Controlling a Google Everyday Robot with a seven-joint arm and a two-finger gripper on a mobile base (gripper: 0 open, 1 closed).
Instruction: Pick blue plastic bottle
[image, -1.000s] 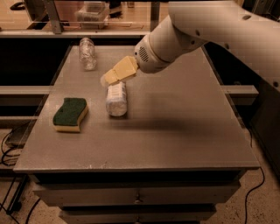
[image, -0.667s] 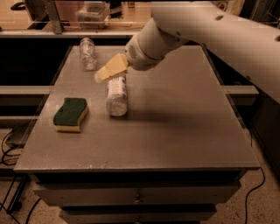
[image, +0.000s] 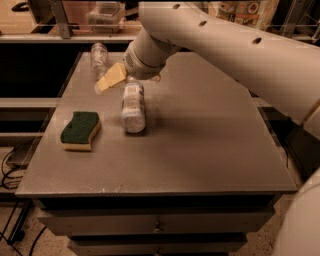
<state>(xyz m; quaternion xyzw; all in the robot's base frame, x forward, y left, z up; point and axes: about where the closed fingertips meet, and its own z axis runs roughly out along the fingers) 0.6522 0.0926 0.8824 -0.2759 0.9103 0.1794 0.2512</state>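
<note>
The blue plastic bottle lies on its side on the grey table, left of centre, crinkled base toward me and label facing up. Its cap end is hidden under my gripper. The gripper is low over that far end and open. One yellow finger sticks out to the left of the bottle, and a sliver of the other shows on its right. The jaws stand either side of the neck and are not closed on it.
A green and yellow sponge lies at the left of the table. A smaller clear unlabelled bottle lies at the far left corner, just behind the gripper. My white arm crosses the upper right. Shelves and bins stand behind the table.
The gripper has moved left and down over the far end of the blue bottle. The bottle, sponge and small bottle have not moved.
</note>
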